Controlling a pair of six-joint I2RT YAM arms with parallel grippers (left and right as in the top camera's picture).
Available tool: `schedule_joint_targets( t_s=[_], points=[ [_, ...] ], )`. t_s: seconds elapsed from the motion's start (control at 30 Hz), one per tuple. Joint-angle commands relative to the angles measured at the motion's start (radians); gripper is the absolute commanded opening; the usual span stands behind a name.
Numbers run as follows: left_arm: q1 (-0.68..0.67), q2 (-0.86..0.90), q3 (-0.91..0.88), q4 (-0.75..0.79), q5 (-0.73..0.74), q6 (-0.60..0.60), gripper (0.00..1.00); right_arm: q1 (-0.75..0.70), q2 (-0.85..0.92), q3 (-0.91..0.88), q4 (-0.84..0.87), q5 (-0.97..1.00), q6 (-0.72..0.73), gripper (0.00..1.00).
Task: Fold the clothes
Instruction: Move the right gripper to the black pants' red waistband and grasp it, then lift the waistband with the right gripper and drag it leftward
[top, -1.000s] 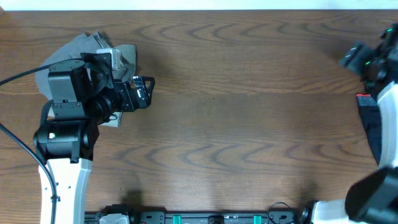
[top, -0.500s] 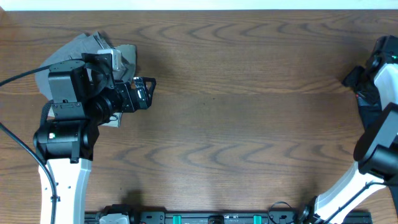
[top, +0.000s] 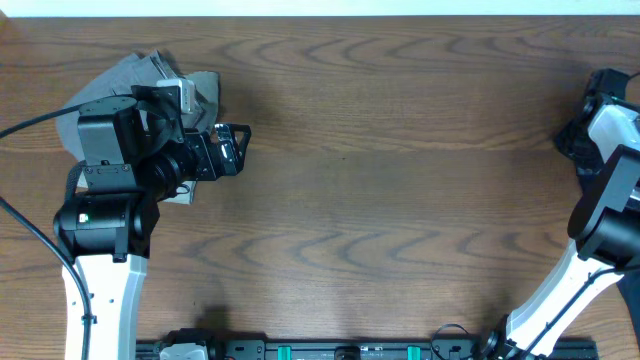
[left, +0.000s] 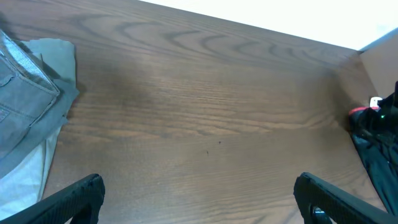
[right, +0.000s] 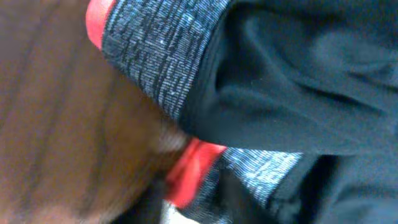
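The clothes (right: 280, 81), dark leggings, fill the right wrist view. Their heathered grey waistband (right: 155, 56) has a red edge and is bunched into a fold at the bottom middle. My right gripper (top: 578, 140) is pressed onto that waistband at the table's right edge. Its fingers are lost in blur and fabric. From the left wrist view, the clothes (left: 376, 165) lie far right, with the red edge (left: 357, 112) just under the right gripper (left: 382, 115). My left gripper (top: 238, 145) hovers open over bare wood on the left, far from the clothes, its fingertips (left: 81, 193) wide apart.
A folded pile of grey trousers (top: 140, 80) lies at the back left, partly under the left arm. It shows again as grey trousers (left: 25, 106) on a pale grey cloth (left: 31, 174). The table's far edge (left: 249, 28) meets a white wall.
The right arm has swung in over the clothes at the right edge and come down onto the waistband, now covering them from above. The left arm has not moved.
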Motion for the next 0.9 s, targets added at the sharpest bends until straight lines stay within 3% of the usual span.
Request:
schedule_joint_targets(
  t_s=[0.0, 0.2, 0.3, 0.4, 0.6, 0.87],
  points=[
    [-0.004, -0.002, 0.022, 0.005, 0.014, 0.006, 0.98, -0.003, -0.005, 0.017, -0.007, -0.078, -0.042, 0.02],
    [-0.004, -0.002, 0.022, 0.032, 0.014, 0.006, 0.98, 0.041, -0.193, 0.017, 0.023, -0.510, -0.172, 0.01],
    [-0.004, -0.002, 0.022, 0.050, 0.014, 0.005, 0.98, 0.087, -0.322, 0.017, 0.096, -0.763, -0.194, 0.01],
    [-0.004, -0.002, 0.022, 0.067, 0.014, 0.006, 0.98, 0.156, -0.408, 0.017, 0.195, -0.896, -0.194, 0.01],
    [-0.004, -0.002, 0.022, 0.088, 0.014, 0.006, 0.98, 0.375, -0.446, 0.017, 0.276, -0.919, -0.193, 0.01],
    [-0.004, 0.000, 0.020, 0.032, 0.014, 0.010, 0.98, 0.658, -0.366, 0.017, 0.254, -0.786, -0.194, 0.01]
  ],
)
